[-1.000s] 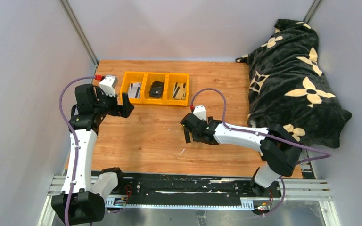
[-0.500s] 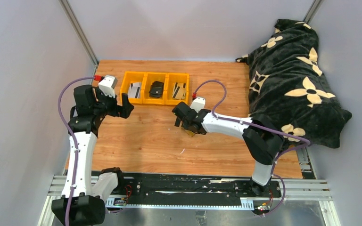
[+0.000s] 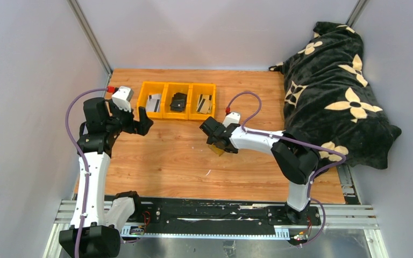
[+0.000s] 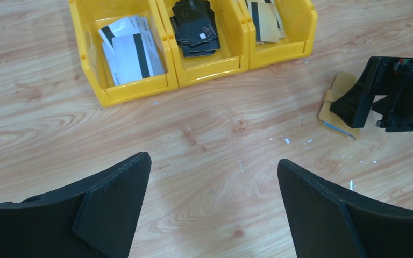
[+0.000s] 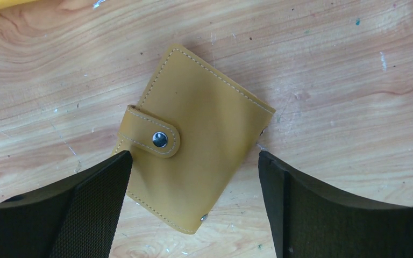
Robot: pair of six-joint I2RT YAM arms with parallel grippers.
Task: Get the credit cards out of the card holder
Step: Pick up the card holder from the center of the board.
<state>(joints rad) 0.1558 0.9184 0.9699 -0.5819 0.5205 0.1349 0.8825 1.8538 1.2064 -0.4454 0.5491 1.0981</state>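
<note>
Your card holder (image 5: 204,123) lies flat on the wooden table (image 3: 161,156), tilted in the middle of the right wrist view, and its snap tab (image 5: 149,137) is fastened across the front. It is closed, so you can't see any cards inside it. In the top view it sits just right of centre, beneath the right gripper (image 3: 213,135). That gripper's jaws stand wide apart, one on each side of the holder, and hold nothing. You can't tell from these views whether the tips touch the leather or the wood. The left gripper (image 4: 214,166) is spread wide and empty too. It sits at the left of the top view, near the row of yellow bins (image 3: 178,101) in the upper middle. Some credit cards (image 4: 132,51) lie in those bins: pale striped ones in the left bin, black cards (image 4: 193,29) in the middle and tan ones in the right. You can't tell whether any came from this holder. As it looks, you're at the very start with this holder. You have yet to pop the snap, open the flap and draw the cards out.
</note>
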